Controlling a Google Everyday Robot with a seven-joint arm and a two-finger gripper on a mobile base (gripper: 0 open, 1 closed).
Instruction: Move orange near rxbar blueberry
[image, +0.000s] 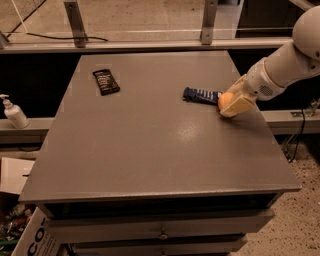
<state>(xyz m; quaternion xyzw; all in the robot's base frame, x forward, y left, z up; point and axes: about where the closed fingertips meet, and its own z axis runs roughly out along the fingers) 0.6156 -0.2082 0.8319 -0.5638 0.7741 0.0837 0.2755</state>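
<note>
Releasing the orange (225, 101), the gripper (231, 104) sits beside the rxbar blueberry (200, 95).

The grey table (150, 150) carries two flat bars: a black-wrapped bar (106, 81) near its far left corner, and the rxbar blueberry (200, 95) toward the right edge. Just beside that wrapper's right end, the gripper (234, 102) releases the orange (225, 101), low over the tabletop.
</note>
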